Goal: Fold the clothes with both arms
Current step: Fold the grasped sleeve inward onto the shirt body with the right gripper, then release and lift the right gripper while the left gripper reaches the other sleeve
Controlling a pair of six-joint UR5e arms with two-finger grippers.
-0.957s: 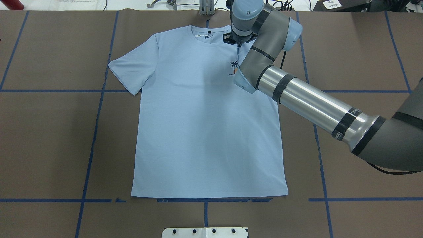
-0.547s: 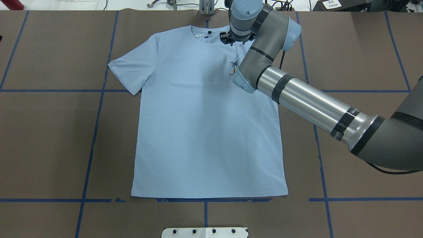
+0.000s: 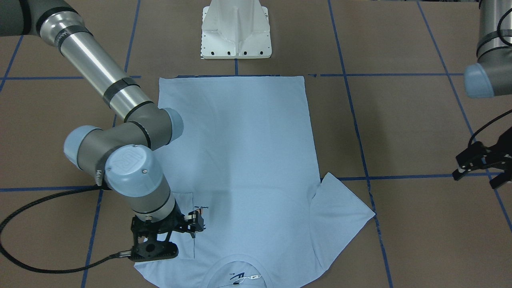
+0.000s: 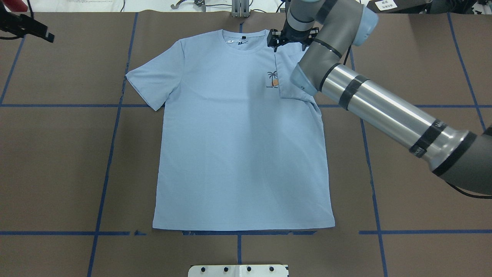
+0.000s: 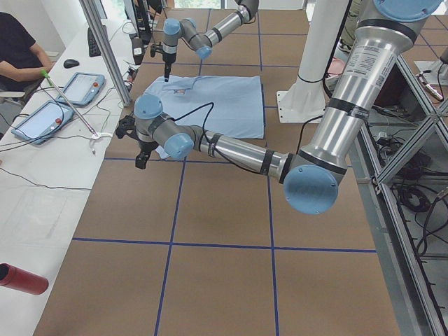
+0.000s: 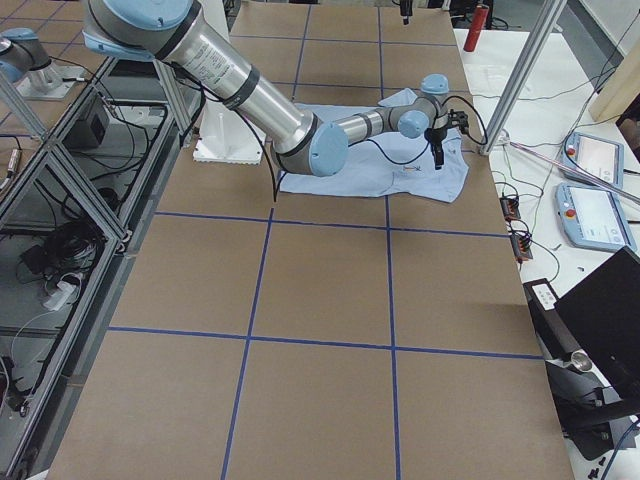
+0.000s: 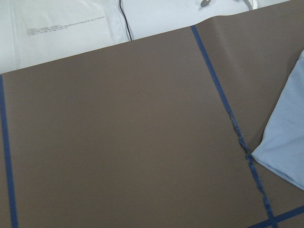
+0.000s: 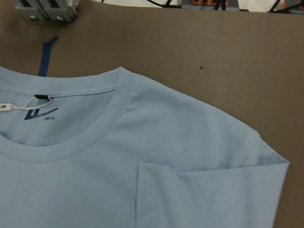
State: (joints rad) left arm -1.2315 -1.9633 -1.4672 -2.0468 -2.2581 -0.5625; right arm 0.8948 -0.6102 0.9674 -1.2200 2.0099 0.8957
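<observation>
The light blue T-shirt [image 4: 238, 154] lies flat on the brown table, collar at the far edge, and also shows in the front view [image 3: 240, 152]. Its white neck tag [image 4: 231, 40] and palm chest print [image 4: 273, 79] are visible. The sleeve on my right side [image 4: 286, 65] is folded inward onto the chest, seen close up in the right wrist view [image 8: 199, 194]. The other sleeve [image 4: 153, 80] lies spread out. My right gripper [image 3: 155, 252] hovers over that shoulder, apparently open and empty. My left gripper [image 3: 478, 176] is open, far off the shirt at the table's far left [image 4: 29, 27].
The white pedestal base [image 3: 236, 32] stands at the near table edge. A metal clamp [image 4: 240, 9] sits just beyond the collar. Blue tape lines [image 4: 111, 154] grid the table. A side table with tablets [image 5: 52, 115] and a seated person [image 5: 17, 42] lie beyond the far edge.
My right gripper and arm have moved right, from beside the collar to over the shoulder, uncovering the folded sleeve. My left gripper has come into view at the top left.
</observation>
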